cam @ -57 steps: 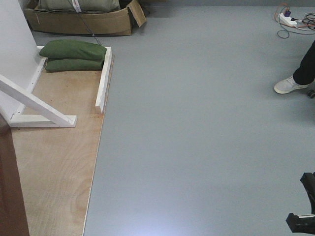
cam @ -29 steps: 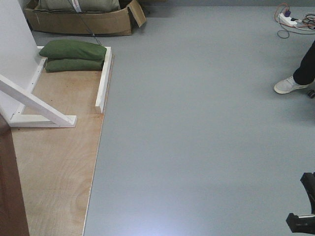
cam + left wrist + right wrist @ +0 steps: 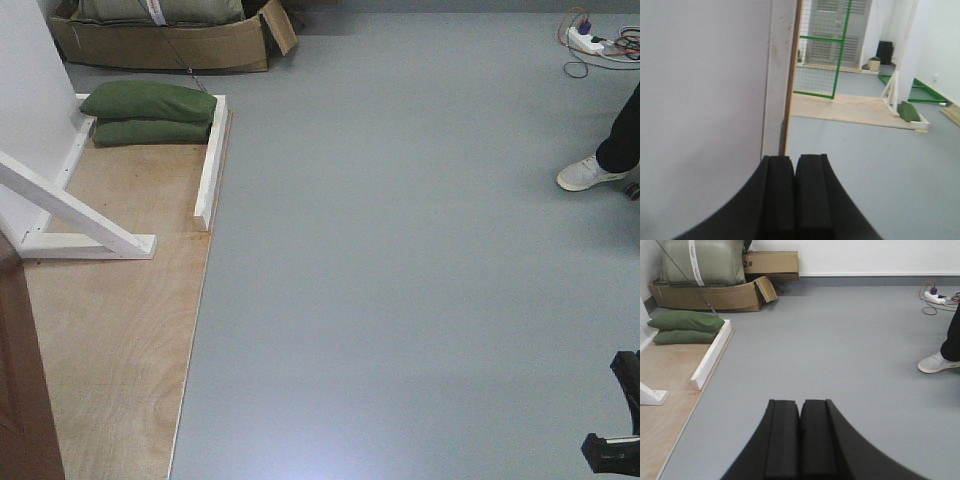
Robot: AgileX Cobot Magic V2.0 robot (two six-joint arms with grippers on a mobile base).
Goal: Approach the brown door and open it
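Note:
Only a narrow strip of the reddish-brown door shows, at the lower left edge of the front view; its handle and key are out of view. My left gripper is shut and empty, facing a white panel with a thin brown strip along its edge; I cannot tell whether that strip is the door. My right gripper is shut and empty, held over the grey floor. A black part of my right arm shows at the lower right of the front view.
A plywood sheet lies left, with white support braces and a white board. Green sandbags and a cardboard box sit behind. A person's shoe and a power strip are at right.
The brown door strip at the lower left of the front view has widened slightly. Nothing else has visibly moved.

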